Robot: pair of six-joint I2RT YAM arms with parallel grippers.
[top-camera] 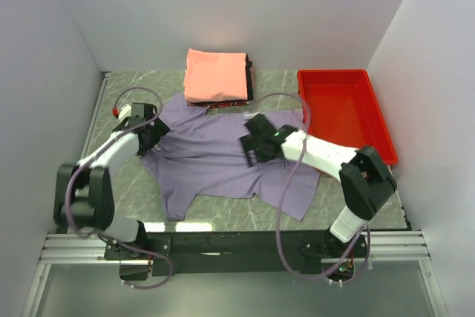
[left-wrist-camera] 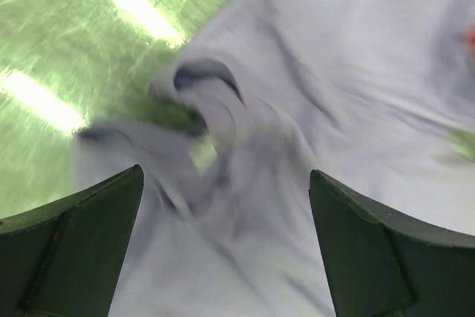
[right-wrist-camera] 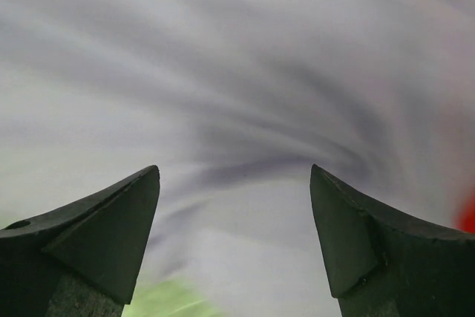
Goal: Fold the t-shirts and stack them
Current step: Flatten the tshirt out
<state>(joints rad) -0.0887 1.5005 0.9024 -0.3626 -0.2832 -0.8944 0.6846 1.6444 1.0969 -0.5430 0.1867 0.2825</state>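
Lying beneath left gripper (left-wrist-camera: 225, 171) and right gripper (right-wrist-camera: 234, 168), both wide open, empty: lavender t-shirt (top-camera: 215, 165).

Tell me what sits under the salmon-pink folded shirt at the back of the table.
Under the salmon-pink shirt, the edge of a black folded shirt peeks out on the right. A red-patterned edge also shows beneath, at the front.
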